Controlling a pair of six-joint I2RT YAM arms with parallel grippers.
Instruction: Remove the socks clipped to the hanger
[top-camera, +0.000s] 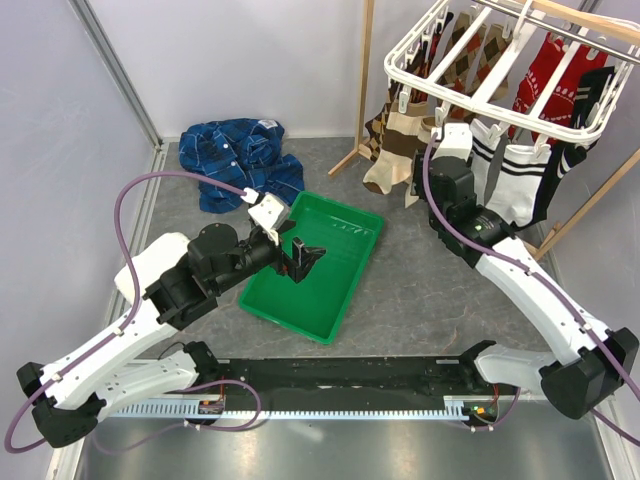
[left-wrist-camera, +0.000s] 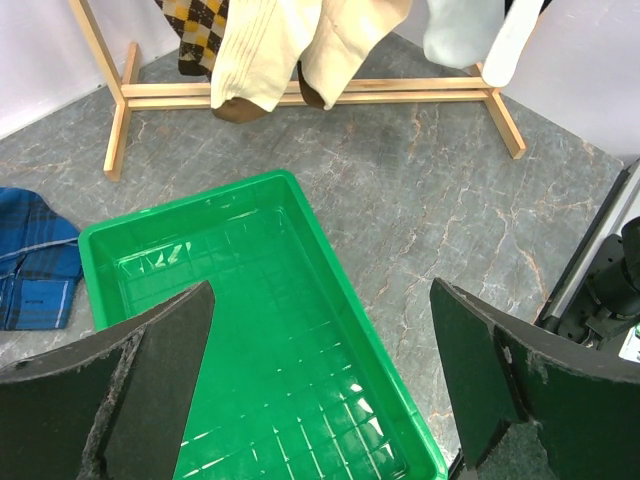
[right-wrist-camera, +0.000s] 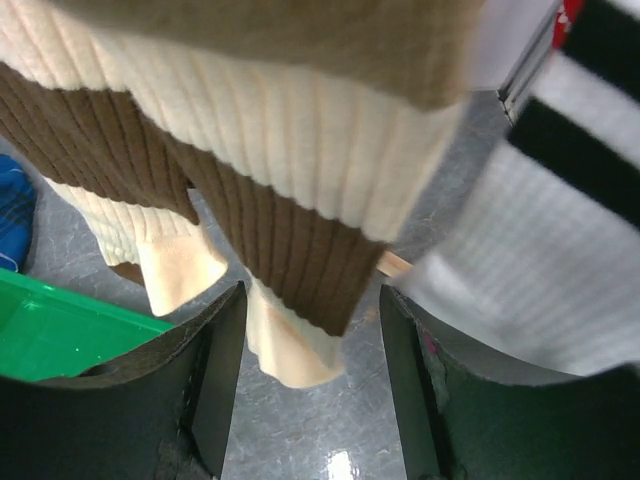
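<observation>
Grey marbled tabletop (top-camera: 420, 290), white walls (top-camera: 250, 60). High over the green tray (top-camera: 300, 300), left gripper (top-camera: 305, 258) spread wide; right gripper (right-wrist-camera: 312, 310) raised, jaws loosely straddling a tan-and-brown sock (right-wrist-camera: 300, 170).

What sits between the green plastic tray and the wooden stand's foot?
Only bare grey marbled tabletop, as the left wrist view shows.

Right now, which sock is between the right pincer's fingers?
The tan-and-brown striped sock: it alone hangs down into the gap of the right pincer. The white black-striped sock hangs outside that gap, to one side.
</observation>
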